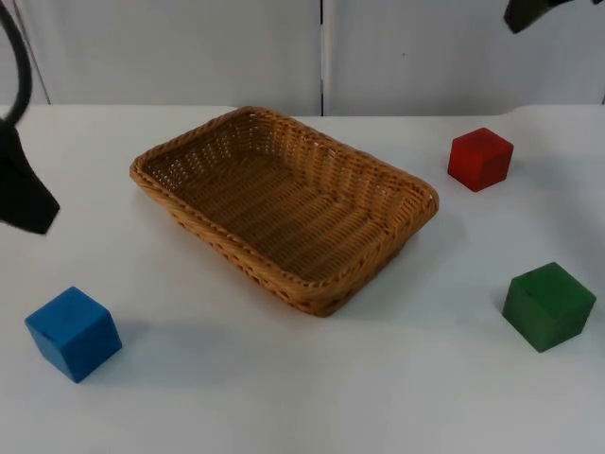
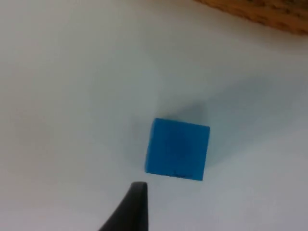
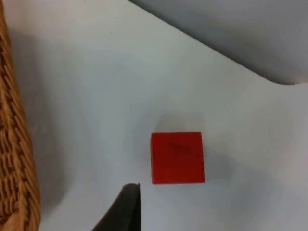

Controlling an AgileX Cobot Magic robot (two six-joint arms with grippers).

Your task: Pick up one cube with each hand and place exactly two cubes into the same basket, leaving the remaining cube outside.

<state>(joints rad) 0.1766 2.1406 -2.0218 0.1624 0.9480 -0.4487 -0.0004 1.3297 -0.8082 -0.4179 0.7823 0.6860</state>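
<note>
While cubes sit outside, basket (image 1: 284,203) seemingly holds nothing.

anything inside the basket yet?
No. The basket shows only bare wicker floor; its near wall hides a strip of the floor. The blue cube, red cube and green cube sit outside on the table.

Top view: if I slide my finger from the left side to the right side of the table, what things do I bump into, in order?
Blue cube → brown woven wicker basket → red cube → green cube.
</note>
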